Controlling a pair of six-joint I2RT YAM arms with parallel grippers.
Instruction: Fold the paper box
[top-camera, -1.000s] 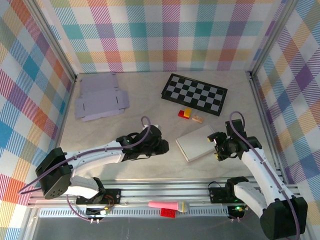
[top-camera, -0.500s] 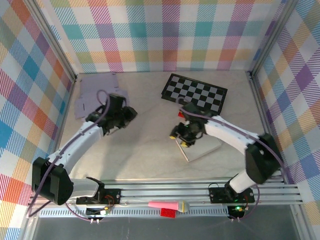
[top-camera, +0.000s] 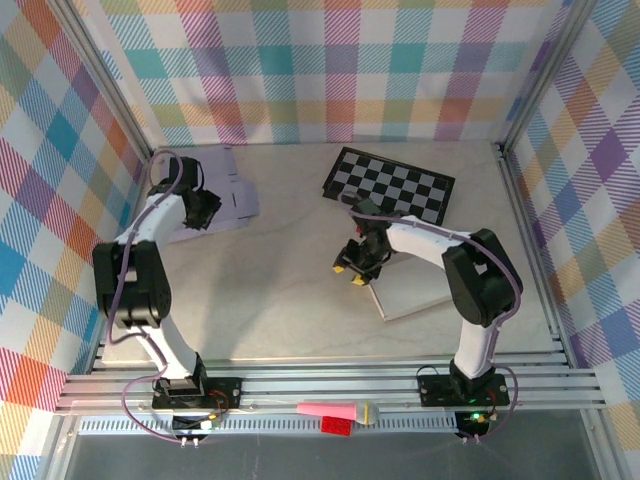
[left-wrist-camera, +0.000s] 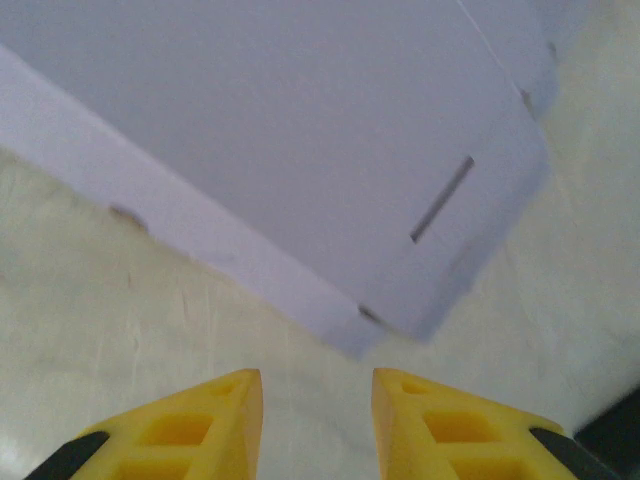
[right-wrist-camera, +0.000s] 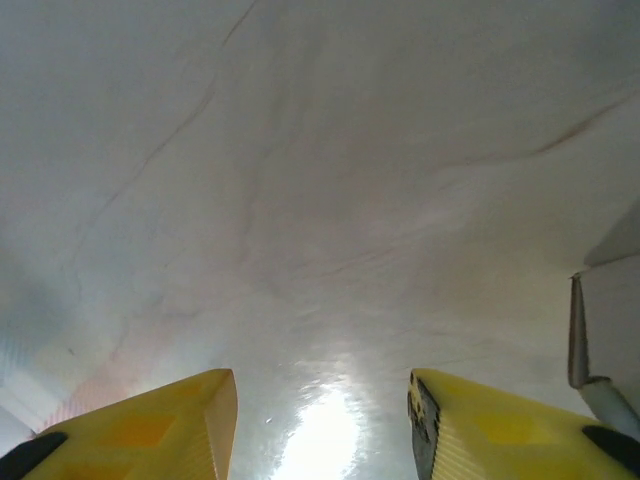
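Note:
The paper box (top-camera: 222, 188) is a flat lavender sheet lying unfolded at the back left of the table. My left gripper (top-camera: 200, 215) hovers over its near edge. In the left wrist view the sheet (left-wrist-camera: 300, 130) shows a slot, its near corner just ahead of my left gripper (left-wrist-camera: 317, 405), which is open with bare table between the yellow fingertips (left-wrist-camera: 215, 420). My right gripper (top-camera: 349, 273) stands open at mid-table, by the left corner of a white slab. In its own wrist view the right gripper (right-wrist-camera: 322, 410) has only table between its fingers.
A white flat slab (top-camera: 418, 285) lies right of centre under the right arm, its edge (right-wrist-camera: 605, 330) showing at the right of the right wrist view. A folded checkerboard (top-camera: 395, 187) lies at the back. Plaid walls close three sides.
The left arm has swung from mid-table out to the back left over the paper box. The right arm has swept from the right side to the slab's left corner, its jaws narrowing.

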